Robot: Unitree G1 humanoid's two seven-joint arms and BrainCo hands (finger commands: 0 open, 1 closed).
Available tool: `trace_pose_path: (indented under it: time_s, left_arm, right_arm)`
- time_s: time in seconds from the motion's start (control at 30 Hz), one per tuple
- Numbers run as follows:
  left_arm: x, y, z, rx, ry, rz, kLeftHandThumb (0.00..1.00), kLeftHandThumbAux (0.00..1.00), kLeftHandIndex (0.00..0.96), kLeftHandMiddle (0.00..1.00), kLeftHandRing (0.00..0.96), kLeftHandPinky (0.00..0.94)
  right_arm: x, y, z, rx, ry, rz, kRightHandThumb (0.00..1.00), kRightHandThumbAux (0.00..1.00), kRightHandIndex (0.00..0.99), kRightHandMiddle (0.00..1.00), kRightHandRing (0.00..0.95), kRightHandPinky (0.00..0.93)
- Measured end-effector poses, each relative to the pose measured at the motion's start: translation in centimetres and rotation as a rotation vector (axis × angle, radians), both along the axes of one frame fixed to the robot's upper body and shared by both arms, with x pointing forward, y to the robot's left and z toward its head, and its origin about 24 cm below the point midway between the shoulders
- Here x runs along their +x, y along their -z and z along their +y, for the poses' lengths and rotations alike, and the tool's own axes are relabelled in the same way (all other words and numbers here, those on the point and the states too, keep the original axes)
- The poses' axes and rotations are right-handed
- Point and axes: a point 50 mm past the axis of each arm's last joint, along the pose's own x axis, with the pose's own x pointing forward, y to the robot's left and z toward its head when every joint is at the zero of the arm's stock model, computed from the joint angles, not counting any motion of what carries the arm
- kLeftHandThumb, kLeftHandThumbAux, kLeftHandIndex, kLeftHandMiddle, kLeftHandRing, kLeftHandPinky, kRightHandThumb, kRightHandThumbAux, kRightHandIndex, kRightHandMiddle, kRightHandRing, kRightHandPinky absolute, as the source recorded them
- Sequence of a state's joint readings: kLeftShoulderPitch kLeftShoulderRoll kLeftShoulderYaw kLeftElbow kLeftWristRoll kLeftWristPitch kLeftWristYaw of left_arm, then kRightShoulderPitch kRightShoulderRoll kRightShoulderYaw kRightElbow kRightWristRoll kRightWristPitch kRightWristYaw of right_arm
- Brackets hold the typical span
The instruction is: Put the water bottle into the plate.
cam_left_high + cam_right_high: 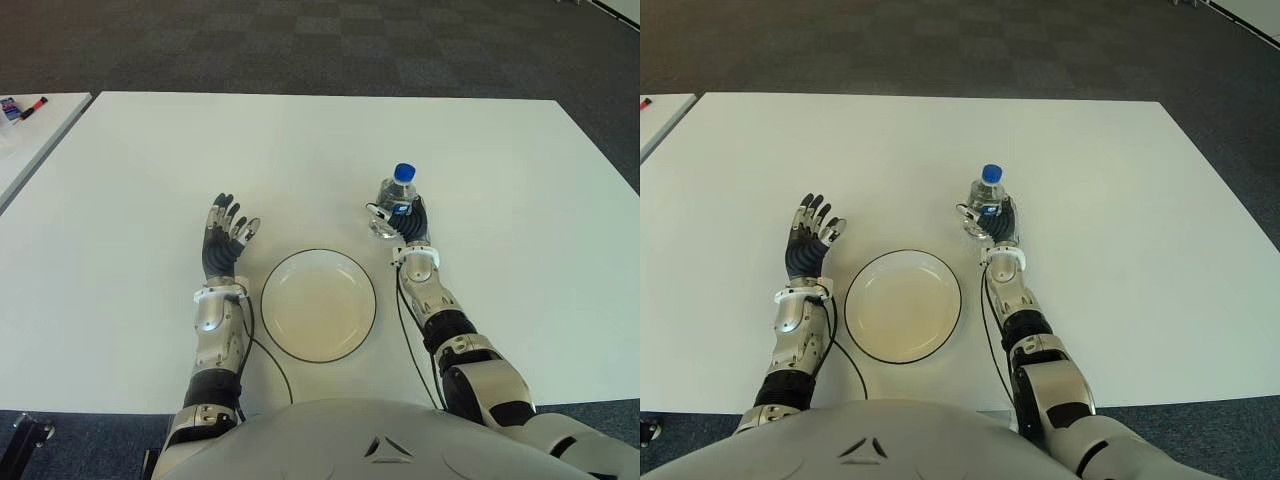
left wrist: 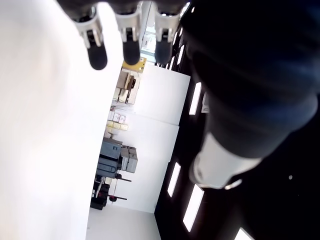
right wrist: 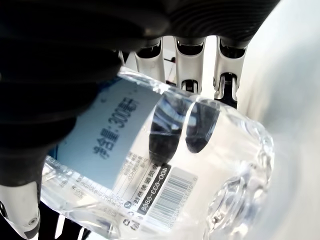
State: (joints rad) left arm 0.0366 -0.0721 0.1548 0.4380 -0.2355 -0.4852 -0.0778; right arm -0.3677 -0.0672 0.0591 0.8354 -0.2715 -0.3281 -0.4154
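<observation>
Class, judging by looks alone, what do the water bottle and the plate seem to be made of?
Water bottle: probably clear, glossy plastic, since the right hand's fingers show through it; blue cap, printed label. Plate: smooth cream surface with a thin dark rim; ceramic or melamine, cannot tell which.

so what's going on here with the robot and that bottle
The robot's right hand is wrapped around a clear water bottle with a blue cap, which leans tilted in the hand's grip just beyond and to the right of the plate. The plate holds nothing yet. The left hand shows open, left of the plate, holding nothing.
</observation>
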Motion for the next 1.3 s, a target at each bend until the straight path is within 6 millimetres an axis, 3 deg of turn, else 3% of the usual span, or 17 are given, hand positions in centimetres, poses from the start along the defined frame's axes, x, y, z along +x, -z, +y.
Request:
trace_pose_path:
  time_s: [0.83,1.0,1.3]
  left_arm:
    - [-0.01,-0.02,0.05,-0.009,-0.006,-0.005,0.155,0.882,0.075,0.086,0.094,0.143]
    - [-0.01,-0.02,0.06,-0.01,-0.007,-0.005,0.155,0.882,0.075,0.085,0.093,0.144]
    - [-0.02,-0.03,0.06,-0.011,-0.007,-0.005,0.154,0.883,0.073,0.083,0.092,0.143]
  right_arm:
    - [0.38,-0.01,-0.04,-0.021,0.028,-0.004,0.951,0.657,0.389,0.481,0.538,0.686]
    - [0.4,-0.01,-0.09,-0.021,0.026,-0.002,0.952,0.659,0.381,0.495,0.532,0.778]
    - [0.54,-0.06,-0.21,0.057,0.028,0.025,0.954,0.657,0.387,0.502,0.532,0.846]
